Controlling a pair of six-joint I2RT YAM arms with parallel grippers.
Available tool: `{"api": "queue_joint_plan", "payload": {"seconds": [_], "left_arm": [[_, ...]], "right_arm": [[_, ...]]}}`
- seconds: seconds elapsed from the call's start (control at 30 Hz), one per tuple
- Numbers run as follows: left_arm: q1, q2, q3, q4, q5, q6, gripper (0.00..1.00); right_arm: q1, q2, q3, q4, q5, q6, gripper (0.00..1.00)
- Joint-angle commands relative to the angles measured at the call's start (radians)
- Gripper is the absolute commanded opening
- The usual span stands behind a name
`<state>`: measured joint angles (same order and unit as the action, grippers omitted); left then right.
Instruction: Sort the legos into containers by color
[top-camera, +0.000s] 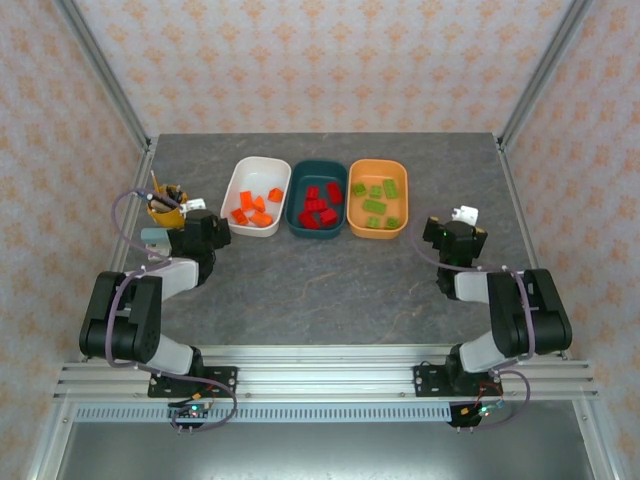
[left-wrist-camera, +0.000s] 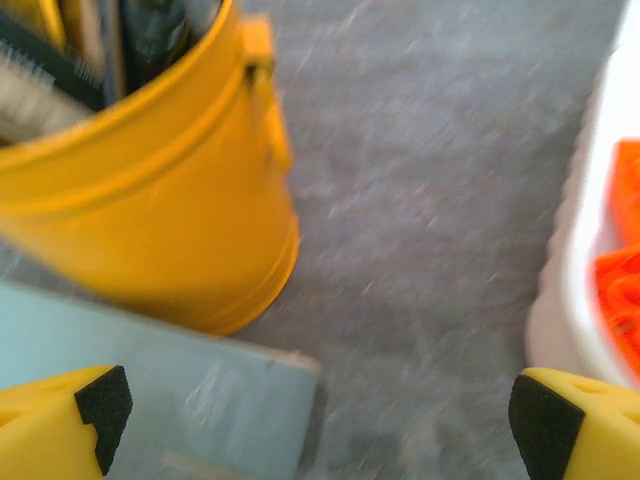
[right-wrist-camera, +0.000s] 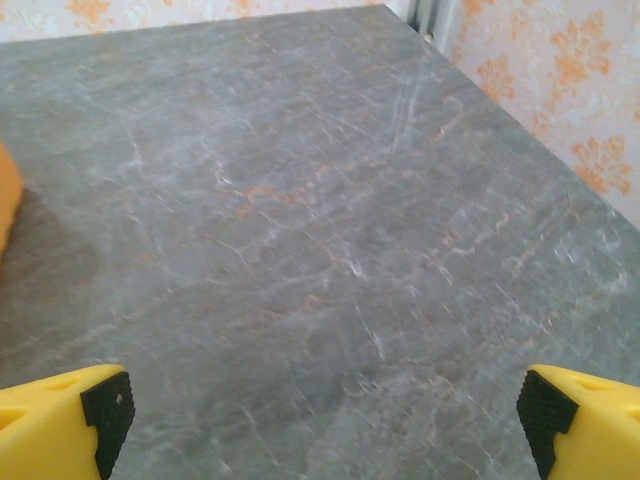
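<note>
The sorting looks finished to me, or as near as I can judge; every one of the legos I can find lies in a tub. The orange bricks (top-camera: 252, 208) sit in the white tub (top-camera: 256, 161); the red bricks (top-camera: 320, 208) in the dark teal tub (top-camera: 318, 165); the green bricks (top-camera: 376, 205) in the orange tub (top-camera: 378, 164). The three containers stand side by side in a row at the far middle of the desk (right-wrist-camera: 300, 220).

So the step in hand reads as rest after the last drop, not a pick; my left jaws and my right jaws both stand wide and hold nothing. The next move, as I reckon it, calls for little: a look over the desk for a stray brick; should one turn up, I would match its colour to the tub that holds its kind; if none, I fold both arms clear of the tubs.

My left arm (top-camera: 130, 310) is bent back on itself, elbow near the base, wrist reaching to the far left; its jaws tilt down at the desk, with the yellow cup (left-wrist-camera: 150, 180) of pens just ahead on the left, a pale blue block (left-wrist-camera: 200, 390) beneath it, and the white tub's wall on the right. My right arm (top-camera: 520, 310) mirrors that fold; its jaws look out over grey desk to the right of the orange tub.
</note>
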<state>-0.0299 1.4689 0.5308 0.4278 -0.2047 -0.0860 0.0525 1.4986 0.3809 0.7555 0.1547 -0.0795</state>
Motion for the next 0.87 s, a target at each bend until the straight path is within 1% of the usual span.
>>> {"api": "queue_joint_plan", "payload": {"seconds": [0.0,0.03,0.07,0.1,0.13,0.17,0.2,0.27,0.3,0.33,0.37,0.83], "left_arm": [[0.002,0.021,-0.126,0.326,0.093,0.066,1.0],[0.002,0.046,-0.179,0.493,0.062,0.059,1.0],[0.002,0.013,-0.174,0.428,0.026,0.034,1.0],[0.002,0.015,-0.145,0.367,0.019,0.032,1.0],[-0.006,0.038,-0.142,0.41,0.02,0.054,1.0],[-0.016,0.017,-0.123,0.332,0.011,0.05,1.0],[-0.018,0.032,-0.13,0.368,0.006,0.061,1.0],[-0.022,0.023,-0.121,0.338,0.004,0.06,1.0],[-0.026,0.03,-0.128,0.365,-0.002,0.066,1.0],[-0.027,0.023,-0.12,0.337,-0.002,0.063,1.0],[-0.028,0.03,-0.127,0.36,-0.003,0.067,1.0],[-0.028,0.028,-0.12,0.345,-0.004,0.066,1.0]], "right_arm": [[-0.009,0.014,0.016,0.055,-0.059,0.038,1.0],[-0.008,0.032,0.034,0.045,-0.038,0.046,1.0],[-0.009,0.022,0.04,0.01,-0.04,0.049,1.0],[-0.01,0.028,0.035,0.032,-0.039,0.046,1.0],[-0.01,0.025,0.036,0.029,-0.038,0.046,1.0],[-0.01,0.021,0.034,0.022,-0.04,0.045,0.99],[-0.01,0.024,0.032,0.035,-0.038,0.044,0.99],[-0.01,0.02,0.031,0.032,-0.039,0.044,0.99],[-0.009,0.02,0.03,0.033,-0.038,0.044,0.99],[-0.009,0.02,0.03,0.032,-0.039,0.044,0.99],[-0.009,0.021,0.032,0.03,-0.039,0.044,0.99],[-0.01,0.022,0.033,0.029,-0.041,0.045,1.0]]}}
